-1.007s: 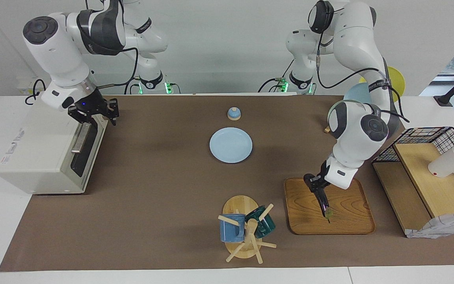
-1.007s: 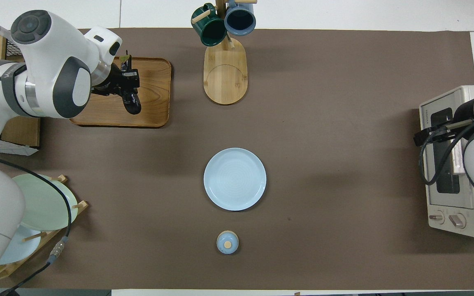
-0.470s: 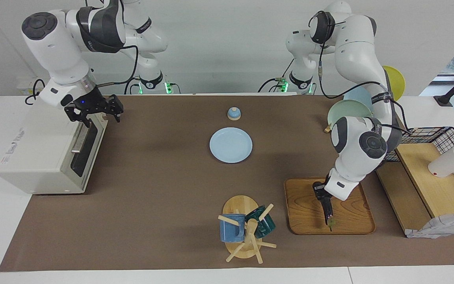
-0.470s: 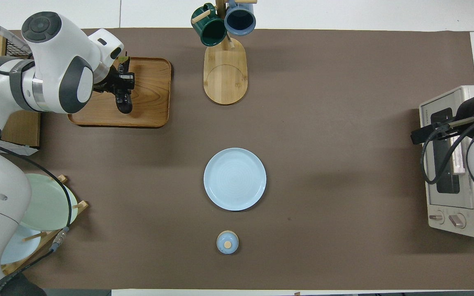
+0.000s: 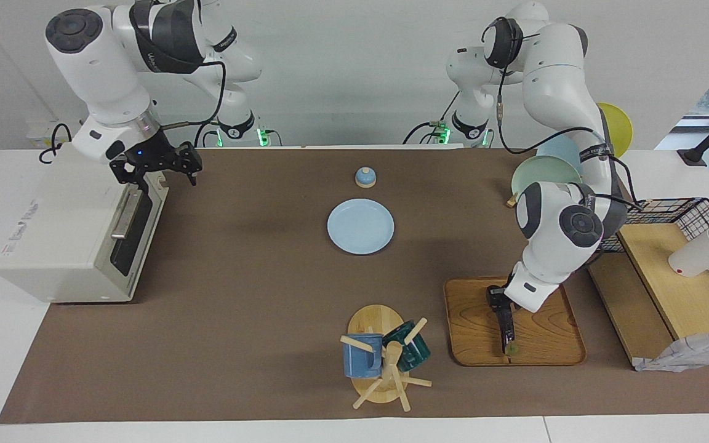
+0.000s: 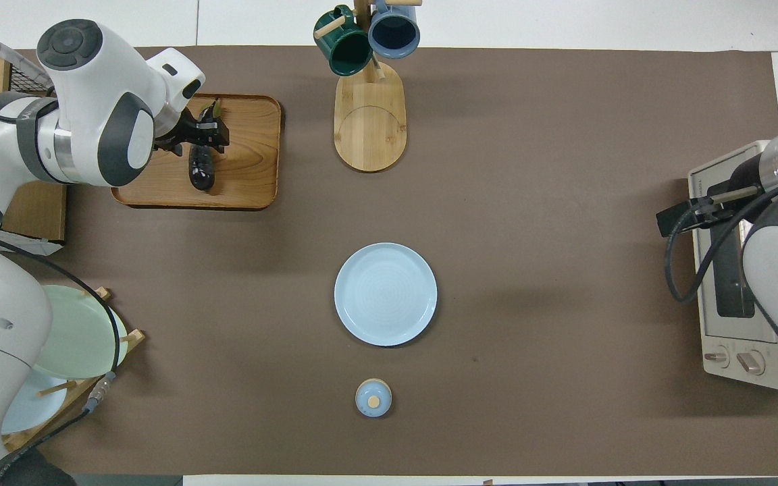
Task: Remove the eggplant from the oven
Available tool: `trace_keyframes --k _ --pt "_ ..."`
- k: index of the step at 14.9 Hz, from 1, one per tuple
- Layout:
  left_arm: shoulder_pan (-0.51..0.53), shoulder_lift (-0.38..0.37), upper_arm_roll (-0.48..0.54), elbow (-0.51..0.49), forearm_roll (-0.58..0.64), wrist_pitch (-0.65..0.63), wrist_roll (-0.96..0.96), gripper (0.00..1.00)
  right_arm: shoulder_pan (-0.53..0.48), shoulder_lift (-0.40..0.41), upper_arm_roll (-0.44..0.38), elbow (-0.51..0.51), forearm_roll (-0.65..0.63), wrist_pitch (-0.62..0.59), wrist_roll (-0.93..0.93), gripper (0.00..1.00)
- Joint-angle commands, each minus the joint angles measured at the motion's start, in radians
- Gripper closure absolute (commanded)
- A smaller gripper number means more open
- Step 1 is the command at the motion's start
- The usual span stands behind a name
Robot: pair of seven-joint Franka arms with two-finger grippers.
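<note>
While the eggplant (image 6: 201,169) lies on the wooden tray (image 6: 247,182), oven (image 5: 77,234) door shut

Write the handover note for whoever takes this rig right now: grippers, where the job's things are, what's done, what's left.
Left gripper: open, low over the wooden tray, around the eggplant's stem end.
Right gripper: open, in the air over the oven's door edge, holding nothing.
Eggplant: lying on the tray, out of the oven.
Oven door: up against the oven front.
Done: eggplant is out and set down.
Left: lift the left gripper clear and bring both arms to rest.
</note>
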Motion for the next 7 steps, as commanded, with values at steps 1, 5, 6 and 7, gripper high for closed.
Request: trace_keyframes --k 1,5,6,7 --pt "0.004 -0.037 -0.003 0.003 0.008 -0.004 0.004 0.00 -0.009 0.030 0.000 0.050 -0.015 -0.025 0.019 0.00" --pt "0.017 -0.142 -0.003 -0.008 -0.022 -0.050 -0.004 0.00 -0.012 0.034 -0.005 0.093 0.011 -0.046 0.020 0.00" --pt "0.020 -0.165 -0.002 -0.002 -0.022 -0.085 -0.004 0.00 -0.012 0.040 -0.006 0.099 0.028 -0.051 0.020 0.00" --pt "0.027 -0.202 -0.002 -0.005 -0.022 -0.122 -0.004 0.00 -0.014 0.042 -0.008 0.113 0.036 -0.055 0.022 0.00"
